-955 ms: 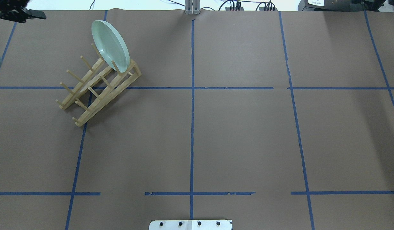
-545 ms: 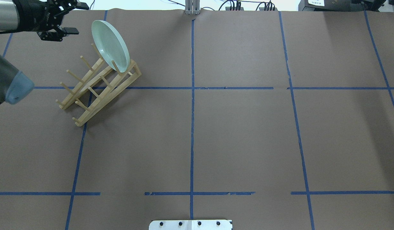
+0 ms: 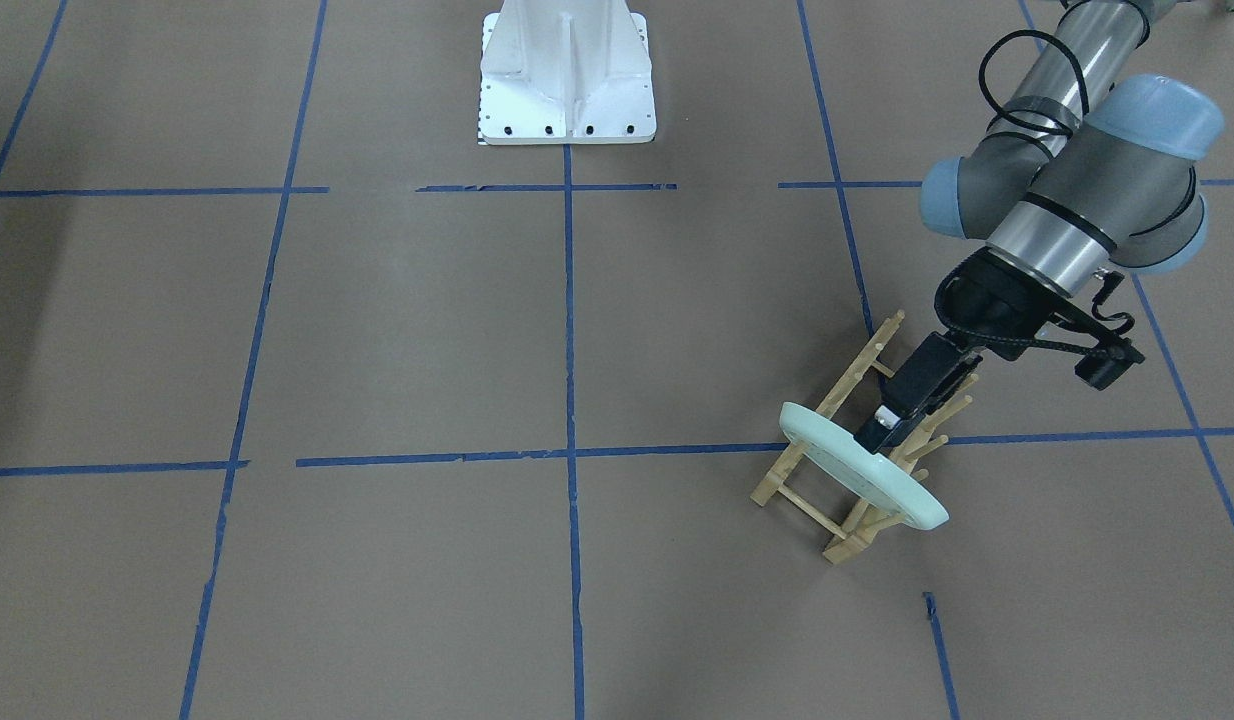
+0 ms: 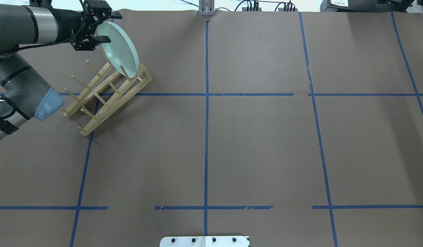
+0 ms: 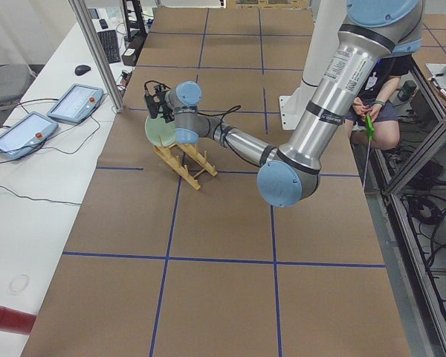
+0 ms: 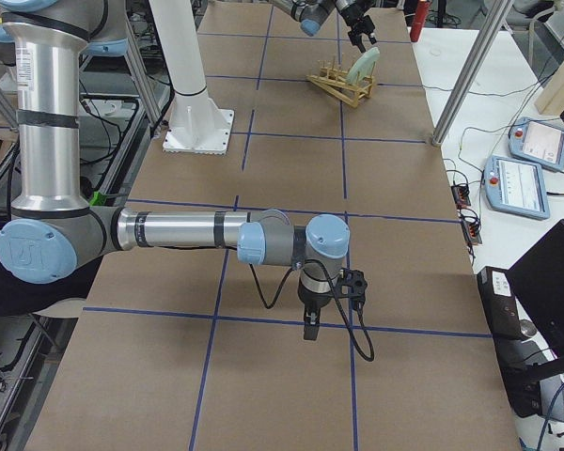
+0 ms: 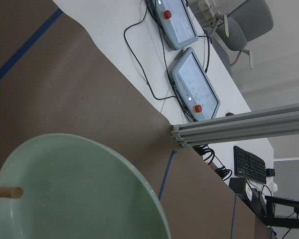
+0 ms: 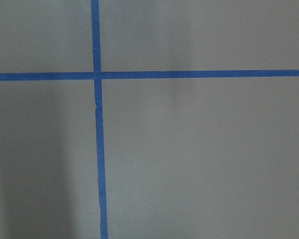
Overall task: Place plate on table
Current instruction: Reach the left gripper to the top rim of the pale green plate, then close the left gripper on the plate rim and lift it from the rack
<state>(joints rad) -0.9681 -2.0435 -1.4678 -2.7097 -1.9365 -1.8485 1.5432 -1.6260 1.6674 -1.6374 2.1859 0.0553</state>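
Plate (image 4: 120, 48) leans in rack (image 4: 122, 100); left jaws spread at its rim, right jaws open.

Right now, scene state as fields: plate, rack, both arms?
plate: on edge in the rack's far end, not yet on the table
rack: wooden, on the table, robot's left side
left fingers: open, either side of the plate's upper rim
right fingers: over taped table, far from the plate; open
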